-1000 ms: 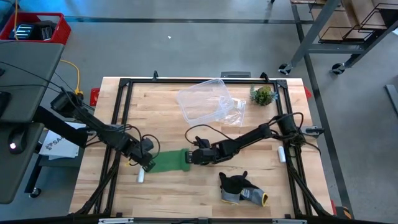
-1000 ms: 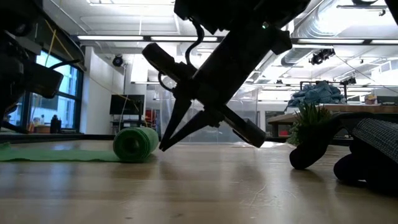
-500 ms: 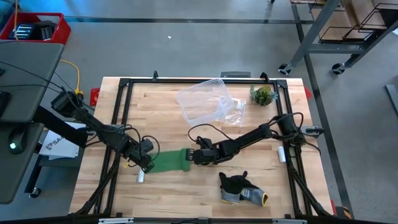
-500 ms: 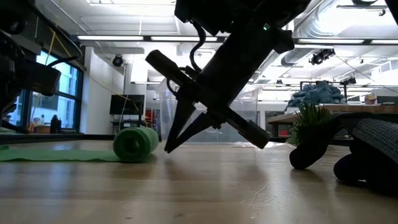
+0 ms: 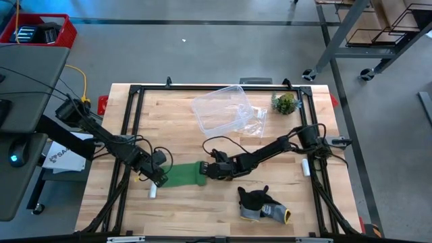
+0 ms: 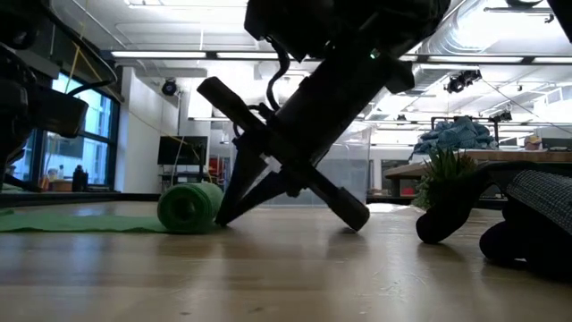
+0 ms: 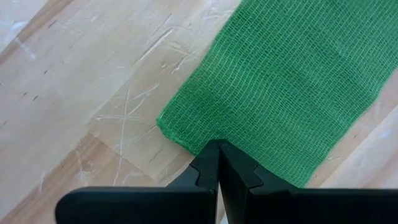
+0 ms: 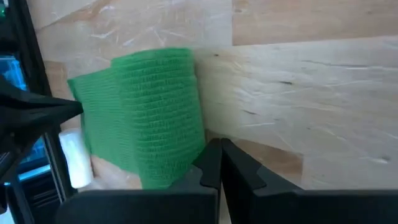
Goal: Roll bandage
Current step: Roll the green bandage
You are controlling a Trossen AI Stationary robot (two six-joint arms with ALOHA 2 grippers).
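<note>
Bandage [image 5: 181,173] first: it lies on the front-left part of the table [image 5: 223,209] as a flat green strip whose right end is wound into a small roll, seen end-on in the low view [image 6: 189,207]. Over the last second you have brought the right gripper [image 5: 206,171] in from just beside that roll until its closed tips now touch the roll's side, and the roll has nudged slightly toward the strip; the fingers are pressed together and grip nothing, so they act as a pusher. That reads as the rolling stroke resuming, with most of the strip not yet wound. The left gripper [image 5: 160,177] has not moved: its jaws are also fully closed and empty, and the tips press down on the strip's free end, pinning it to the wood, as the left wrist view [image 7: 219,155] shows. For room, you have the whole flat length between the two grippers to roll along, but it is short, and the two arms will close on each other as the roll advances. A small white cylinder [image 5: 152,192] lies just beside the pinned end, toward the front edge, near the left arm. The dark glove [image 5: 260,204] sits well clear in front of the right arm, and the clear plastic tray [image 5: 219,109] is farther back.
</note>
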